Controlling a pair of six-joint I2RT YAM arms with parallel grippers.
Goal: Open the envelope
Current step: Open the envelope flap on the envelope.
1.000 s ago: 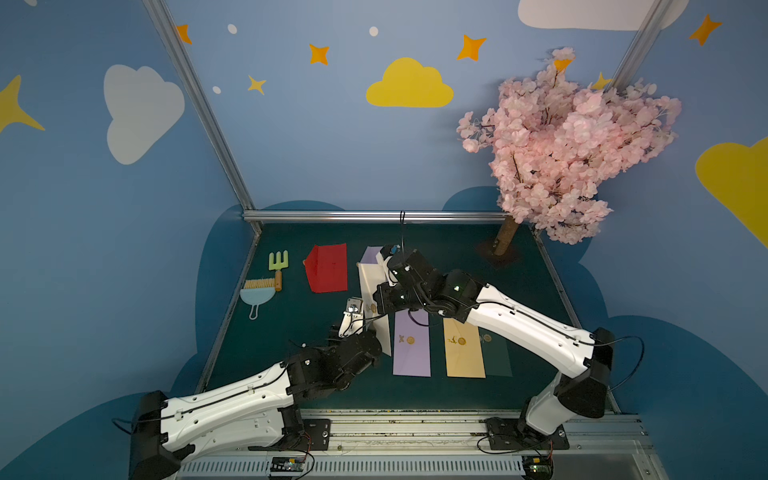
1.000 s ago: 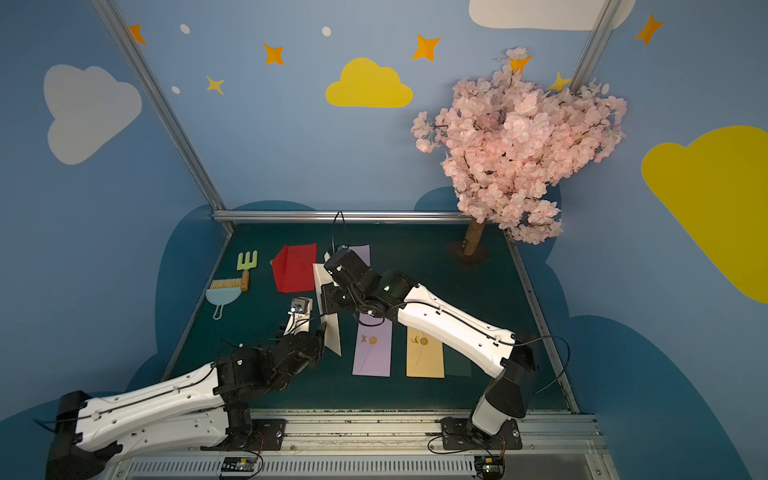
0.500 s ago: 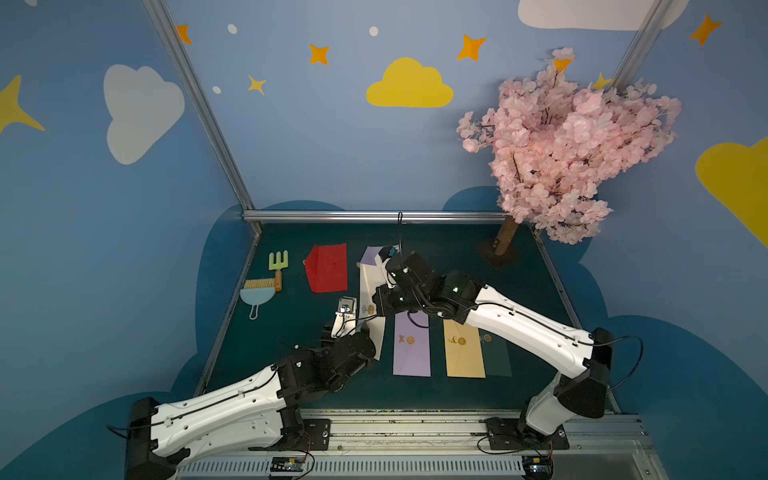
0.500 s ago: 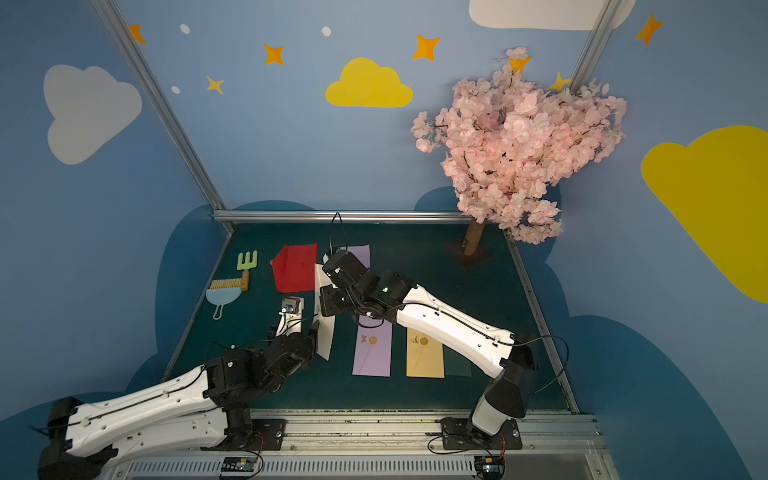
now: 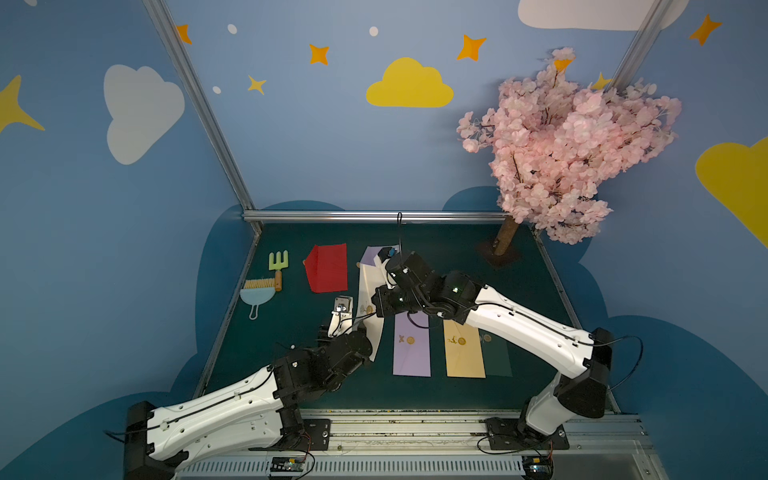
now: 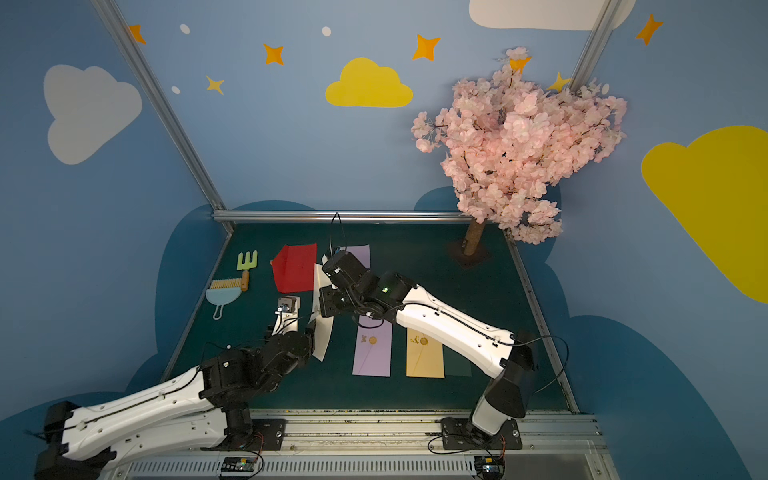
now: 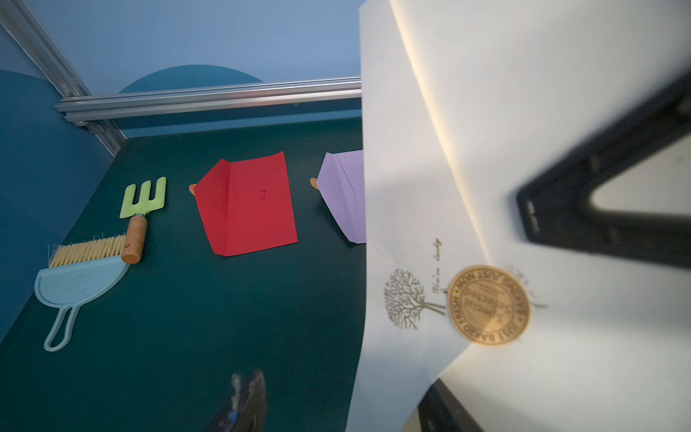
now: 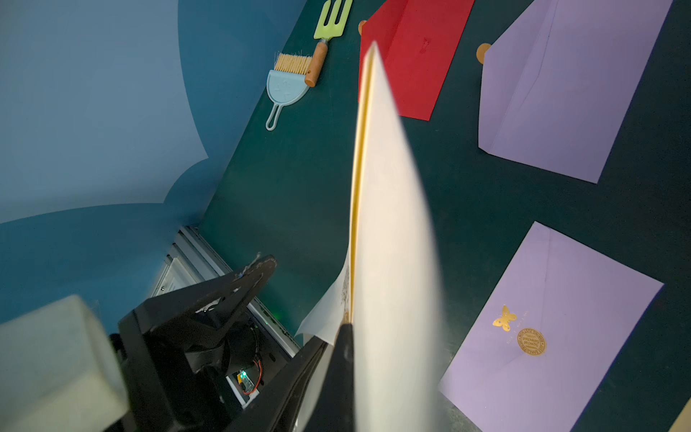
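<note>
- The step in hand looks like breaking the seal: the white envelope (image 7: 430,149) is held up off the desk (image 5: 415,395), tilted on edge between the two arms. It hangs above the near-left part of the desk, beside a lilac envelope (image 5: 411,349) that lies flat.
- The right claw (image 5: 378,307) is clamped on the white envelope. One black finger (image 8: 342,374) presses flat against the paper, and the other is hidden behind it.
- The left claw (image 8: 293,305) is right by the envelope and holds nothing. Its fingers sit on either side of the envelope's lower edge. I cannot tell whether either finger touches the paper.
- A round gold sticker (image 7: 488,305) pins the tip of the flap to the body, next to a small printed tree. A thin yellow gap shows along the flap's edge, so the flap is loose everywhere but at the sticker. The envelope is not yet open.
- To do this well, I judge the left claw should close on the flap alone, close to the sticker, not on both layers together.
- The pull should then peel away from the body, slowly, while the right claw keeps a firm hold so the paper does not slip or swing.
- The main risks are tearing the thin paper at the sticker and pinching the body along with the flap.
</note>
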